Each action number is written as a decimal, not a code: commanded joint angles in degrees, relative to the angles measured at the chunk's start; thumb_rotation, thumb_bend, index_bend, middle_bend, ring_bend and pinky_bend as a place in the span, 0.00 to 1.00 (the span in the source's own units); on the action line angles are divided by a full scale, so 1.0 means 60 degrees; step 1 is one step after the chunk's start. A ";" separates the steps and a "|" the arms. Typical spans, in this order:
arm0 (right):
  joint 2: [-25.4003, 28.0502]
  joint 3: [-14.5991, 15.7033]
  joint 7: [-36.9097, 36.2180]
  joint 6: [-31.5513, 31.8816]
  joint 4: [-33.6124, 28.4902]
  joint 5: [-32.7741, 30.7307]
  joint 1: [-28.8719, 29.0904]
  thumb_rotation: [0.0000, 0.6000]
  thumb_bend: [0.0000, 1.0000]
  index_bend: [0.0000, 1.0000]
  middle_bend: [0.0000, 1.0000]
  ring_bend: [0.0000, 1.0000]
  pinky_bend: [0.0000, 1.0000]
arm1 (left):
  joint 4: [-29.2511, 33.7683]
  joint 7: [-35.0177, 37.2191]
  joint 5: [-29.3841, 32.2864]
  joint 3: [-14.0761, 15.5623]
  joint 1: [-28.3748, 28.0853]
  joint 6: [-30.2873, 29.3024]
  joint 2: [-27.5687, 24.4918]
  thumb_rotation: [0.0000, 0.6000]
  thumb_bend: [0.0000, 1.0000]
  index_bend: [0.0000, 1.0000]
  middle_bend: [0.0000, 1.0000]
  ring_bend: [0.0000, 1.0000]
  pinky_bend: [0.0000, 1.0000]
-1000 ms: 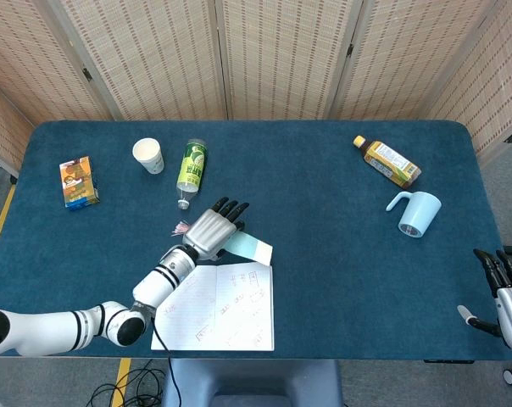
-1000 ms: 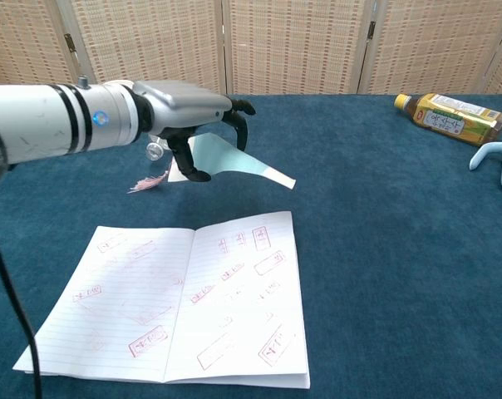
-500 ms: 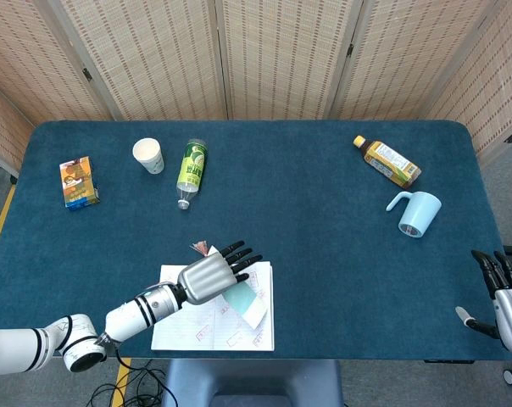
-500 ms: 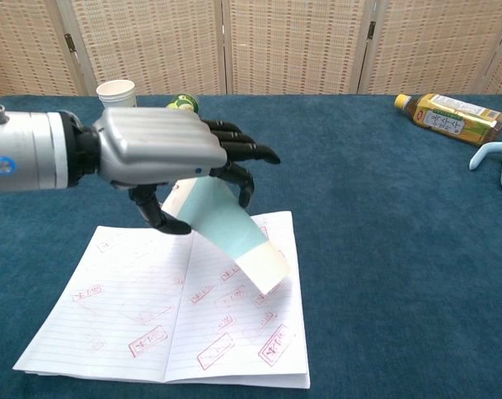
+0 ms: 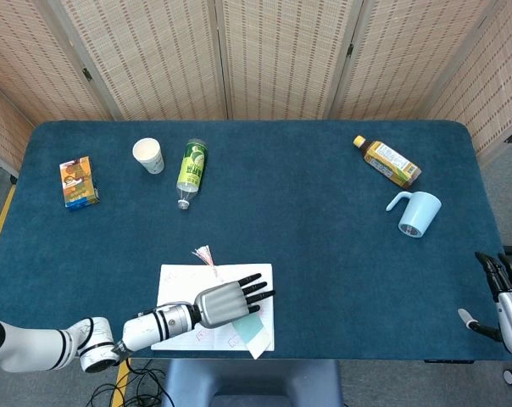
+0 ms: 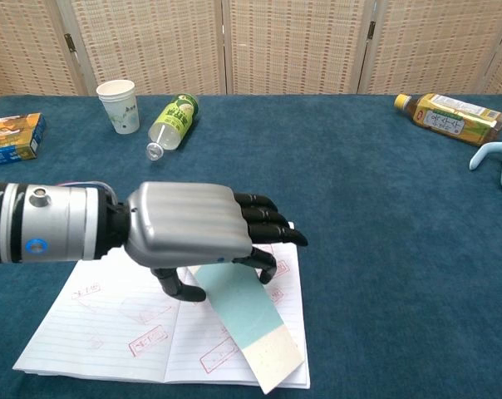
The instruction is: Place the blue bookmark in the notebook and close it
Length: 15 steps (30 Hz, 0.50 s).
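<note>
The notebook point(image 5: 180, 284) lies open at the table's front edge, its lined pages point(image 6: 110, 324) stamped in red. My left hand point(image 5: 229, 302) hovers over the right page, palm down. It pinches the pale blue bookmark point(image 6: 244, 320) between thumb and fingers. The bookmark point(image 5: 250, 331) slants down from the hand, and its cream end reaches past the notebook's front edge. A pink tassel point(image 5: 203, 253) lies just behind the notebook. My right hand point(image 5: 509, 302) is at the table's far right edge, fingers apart and holding nothing; the chest view does not show it.
A paper cup point(image 5: 148, 155), a lying green bottle point(image 5: 191, 170) and a snack box point(image 5: 78, 181) sit at the back left. A tea bottle point(image 5: 387, 161) and a blue mug point(image 5: 415, 212) lie at the back right.
My left hand has carried the bookmark from behind the notebook toward the table's front and now holds it low over the right page. The right hand has not moved.
</note>
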State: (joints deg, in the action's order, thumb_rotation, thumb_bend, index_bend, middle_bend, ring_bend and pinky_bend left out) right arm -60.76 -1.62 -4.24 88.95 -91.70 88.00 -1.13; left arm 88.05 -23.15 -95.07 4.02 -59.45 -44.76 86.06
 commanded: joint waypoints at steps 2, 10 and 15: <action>-0.0008 0.0006 -0.0012 0.0000 0.0007 0.0004 -0.0008 1.00 0.11 0.04 0.13 0.04 0.12 | -0.0203 -0.0139 -0.0040 -0.0090 -0.0113 0.0226 0.0280 1.00 0.31 0.30 0.01 0.00 0.09; -0.0028 0.0002 -0.0096 0.0011 0.0087 -0.0014 -0.0035 1.00 0.11 0.04 0.13 0.04 0.12 | -0.0309 -0.0877 0.0297 -0.0258 -0.0141 0.0620 0.0416 1.00 0.31 0.25 0.00 0.00 0.09; -0.0056 -0.0003 -0.0152 0.0008 0.0141 -0.0018 -0.0039 1.00 0.11 0.04 0.13 0.04 0.12 | -0.0219 -0.1371 0.0718 -0.0354 -0.0109 0.0890 0.0358 1.00 0.31 0.23 0.00 0.00 0.09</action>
State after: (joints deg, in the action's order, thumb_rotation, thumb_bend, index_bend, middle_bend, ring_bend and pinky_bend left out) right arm -61.08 -1.64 -5.13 89.01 -90.87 87.89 -1.37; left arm 86.55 -30.75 -91.34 2.12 -60.17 -39.89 88.35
